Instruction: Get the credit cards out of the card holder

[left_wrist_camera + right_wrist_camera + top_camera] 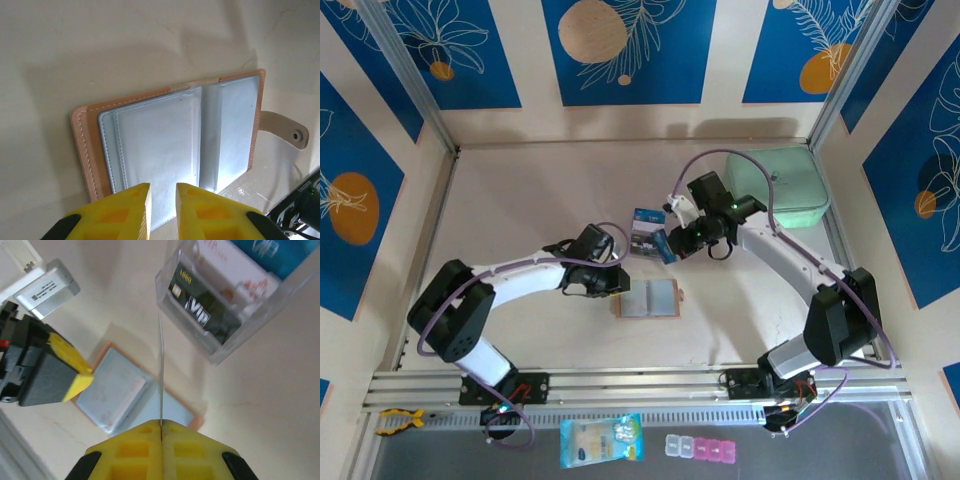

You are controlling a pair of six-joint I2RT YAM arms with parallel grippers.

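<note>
Card holder [165, 135] – tan-pink folding wallet lying open and flat on the pale table [520, 200], pale grey pockets facing up, snap tab [285, 129] sticking out at one side. In the top view it sits toward the near middle of the table, between the two arms. The pockets that show look empty.

Left gripper [163, 192] – yellow fingers parted by a narrow gap and holding nothing. It is poised at the far left corner of the holder; whether a fingertip touches the holder I cannot tell.

Right gripper [161, 426] – jaws closed tight on the held card [161, 365]. This is one thin credit card seen edge-on, but the top view shows its blue face. It stands up from the fingertips, and in the right wrist view it comes between the holder and the box.

Clear plastic box [227, 342] – just beyond the holder and near the right gripper. It contains a dark card marked VIP [200, 310], a white card [235, 275] and a blue card [280, 252], all upright.

Mint-green case [785, 185] – far right corner of the table, well apart from the holder.

Blue-and-yellow packet [602, 440] and a compartment strip [700, 447] of clear and pink cells – on the dark surface in front of the arm bases.
</note>
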